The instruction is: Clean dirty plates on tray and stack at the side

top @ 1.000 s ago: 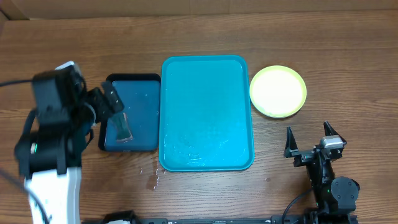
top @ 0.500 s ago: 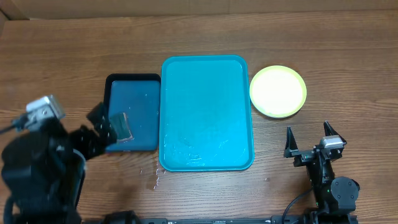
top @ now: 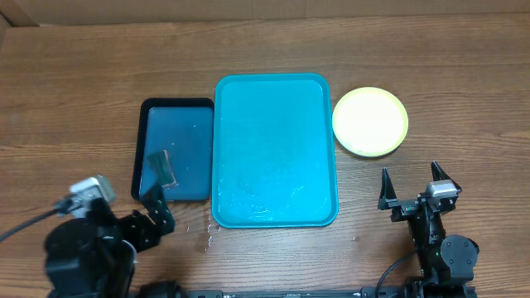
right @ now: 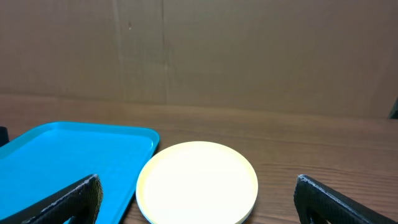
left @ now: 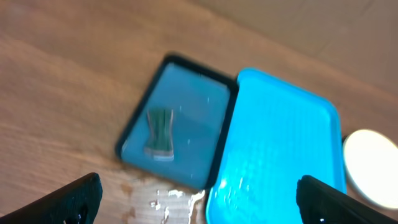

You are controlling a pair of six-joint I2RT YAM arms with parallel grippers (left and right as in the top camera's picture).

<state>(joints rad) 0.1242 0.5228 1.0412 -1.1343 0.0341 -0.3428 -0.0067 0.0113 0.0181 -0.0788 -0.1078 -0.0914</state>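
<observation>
left pincer (left: 198,186): jaws wide apart, empty, near navy tray's (top: 189,116) front edge | right pincer (top: 410,178): jaws wide apart, empty, before the plates | plates (top: 370,122): piled on surface (top: 83,83), just right of tray, apart | tray (top: 276,149): centre, wet near front | pad (top: 161,168): lying in navy tray
</observation>
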